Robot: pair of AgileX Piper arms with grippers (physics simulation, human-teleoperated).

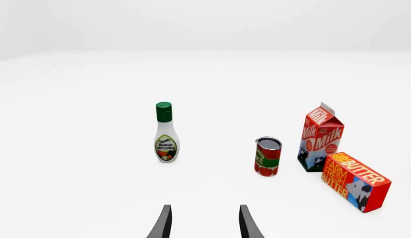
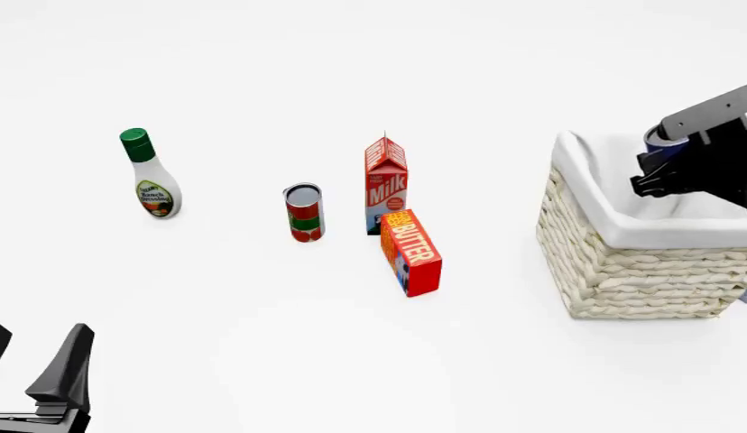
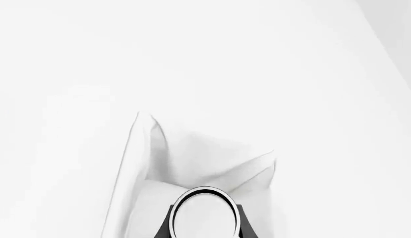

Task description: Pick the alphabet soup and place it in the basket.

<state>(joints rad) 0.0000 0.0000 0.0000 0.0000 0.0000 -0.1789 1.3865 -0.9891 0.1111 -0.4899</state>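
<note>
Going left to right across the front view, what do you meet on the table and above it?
left gripper → ranch dressing bottle → red and green can → milk carton → butter box → basket → alphabet soup held in the right gripper.

Cream woven basket (image 2: 639,275), red-green can (image 2: 305,214), green-capped white bottle (image 2: 150,174)

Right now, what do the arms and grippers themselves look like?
Both are dark. The left gripper has two black, flat, blade-like fingers tapering to their tips, on a black base with thin pale lines. The right gripper is blocky and black, beneath a grey link. No cables or markings are visible.
</note>
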